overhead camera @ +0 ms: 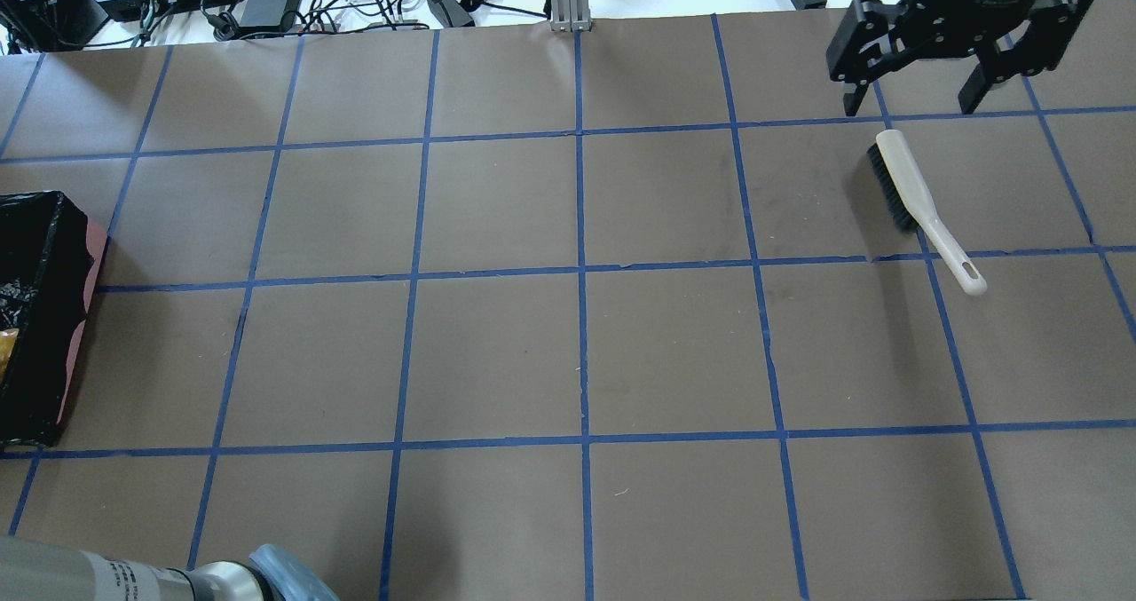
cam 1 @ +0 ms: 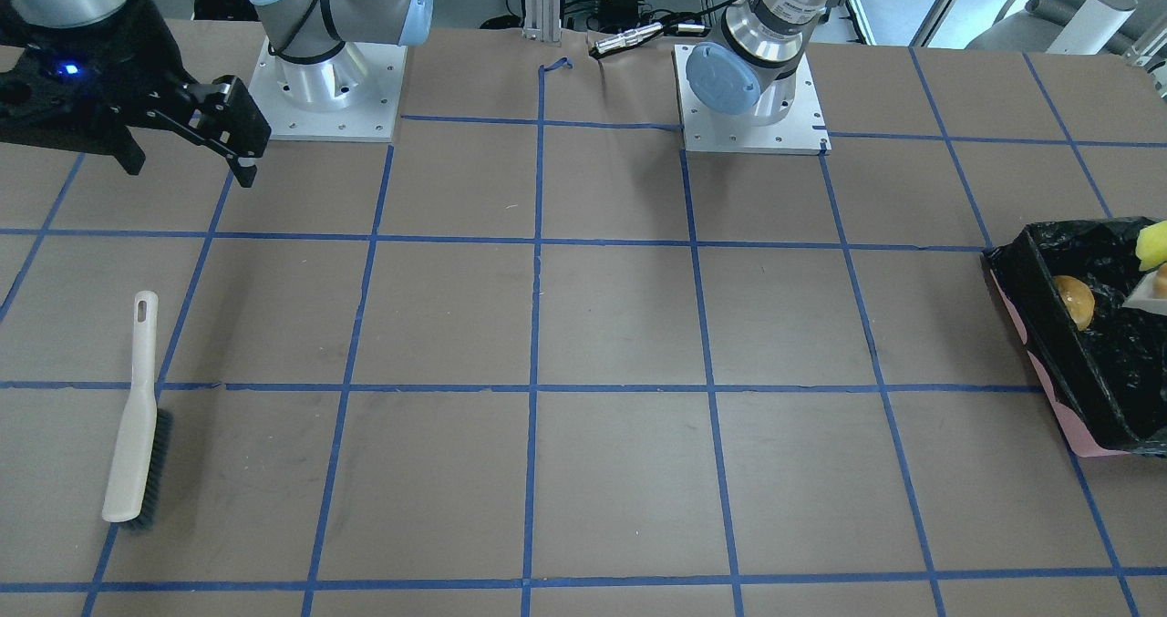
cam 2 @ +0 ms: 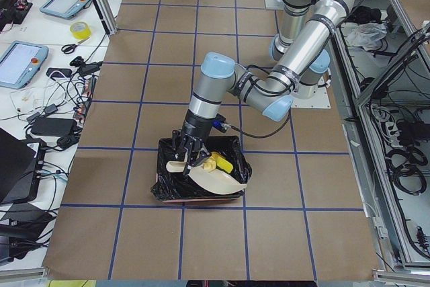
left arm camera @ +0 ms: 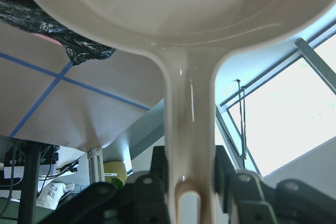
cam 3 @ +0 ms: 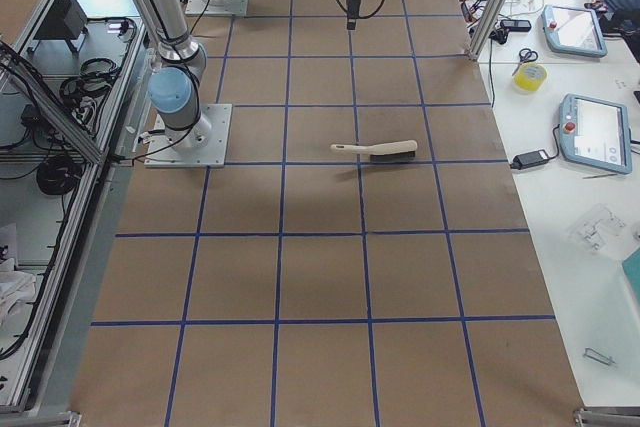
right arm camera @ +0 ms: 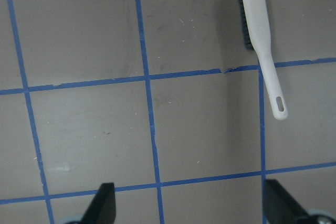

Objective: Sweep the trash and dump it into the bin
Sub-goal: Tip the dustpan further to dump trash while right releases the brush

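Beige dustpan [cam 2: 216, 179], clamped in the left gripper [cam 2: 187, 156], was tipped over the bin [cam 1: 1062, 344], golden oval [cam 1: 1076, 301] already inside, yellow wedge [cam 1: 1154, 243] seemingly mid-dump; the right gripper [overhead camera: 911, 104] hung spread, empty.

Bin [cam 1: 1067, 362] and dustpan [cam 1: 1151, 296] partly beyond the front view's edge (bin likewise overhead).

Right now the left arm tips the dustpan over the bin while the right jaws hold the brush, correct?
No. The brush lies on the table; the right gripper hovers apart from it, jaws open, per the overhead view. The dustpan is tipped over the bin.
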Action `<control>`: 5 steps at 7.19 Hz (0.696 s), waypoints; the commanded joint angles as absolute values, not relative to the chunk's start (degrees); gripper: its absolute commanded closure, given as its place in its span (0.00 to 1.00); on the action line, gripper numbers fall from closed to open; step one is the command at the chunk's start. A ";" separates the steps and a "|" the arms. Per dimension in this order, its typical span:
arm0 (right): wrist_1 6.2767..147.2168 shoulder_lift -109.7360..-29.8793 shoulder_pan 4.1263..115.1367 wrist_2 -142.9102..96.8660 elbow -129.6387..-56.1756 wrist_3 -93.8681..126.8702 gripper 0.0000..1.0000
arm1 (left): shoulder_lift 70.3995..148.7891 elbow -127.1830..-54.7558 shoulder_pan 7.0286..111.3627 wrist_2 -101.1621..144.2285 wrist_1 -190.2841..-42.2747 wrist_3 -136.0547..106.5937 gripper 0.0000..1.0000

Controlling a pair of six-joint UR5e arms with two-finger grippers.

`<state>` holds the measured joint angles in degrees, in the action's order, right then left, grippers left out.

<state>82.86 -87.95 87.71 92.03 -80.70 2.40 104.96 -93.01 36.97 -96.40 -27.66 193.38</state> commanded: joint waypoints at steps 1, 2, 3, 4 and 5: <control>85.34 -88.59 88.16 90.79 -82.35 0.73 0.00 | 102.32 -98.94 36.57 -96.24 -21.72 193.36 1.00; 85.95 -89.29 88.24 90.70 -82.44 0.79 0.00 | 101.35 -99.75 36.56 -96.24 -21.71 193.36 1.00; 86.65 -89.21 88.33 90.62 -82.70 0.62 0.00 | 100.90 -100.02 36.56 -96.33 -21.71 193.36 1.00; 87.36 -89.30 88.33 90.88 -83.23 0.62 0.00 | 100.64 -100.11 36.56 -96.33 -21.71 193.45 1.00; 87.36 -89.30 88.33 90.88 -83.41 0.79 0.00 | 100.63 -100.11 36.56 -96.33 -21.71 193.36 1.00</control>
